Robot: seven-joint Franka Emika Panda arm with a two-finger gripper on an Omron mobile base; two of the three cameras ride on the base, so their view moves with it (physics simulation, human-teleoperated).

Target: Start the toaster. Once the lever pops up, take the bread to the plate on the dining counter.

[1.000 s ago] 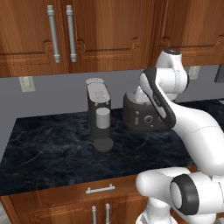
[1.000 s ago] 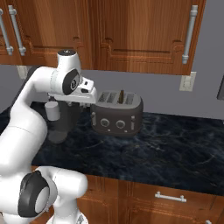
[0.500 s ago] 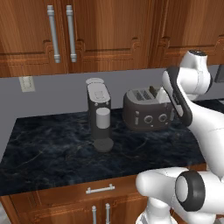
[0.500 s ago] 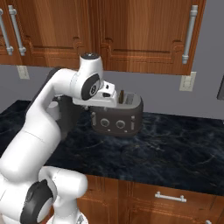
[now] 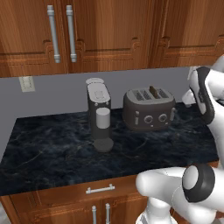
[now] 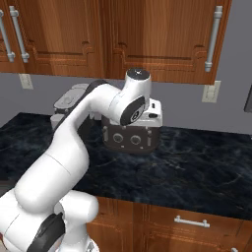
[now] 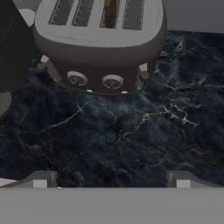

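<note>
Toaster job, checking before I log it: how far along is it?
Early. The bread stands in a slot of the toaster, its top edge showing above the slots. The pincer is open and empty, over the counter in front of the toaster. Whether the lever has been pressed I cannot tell. Still left: lifting the bread out and carrying it to the plate.

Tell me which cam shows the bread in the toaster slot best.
Left base view: the bread stands clear above the toaster, with nothing in front of it. The hand view shows it close but cropped at the top edge. In the right base view the arm covers the toaster's top, so I can't make the bread out.
</note>
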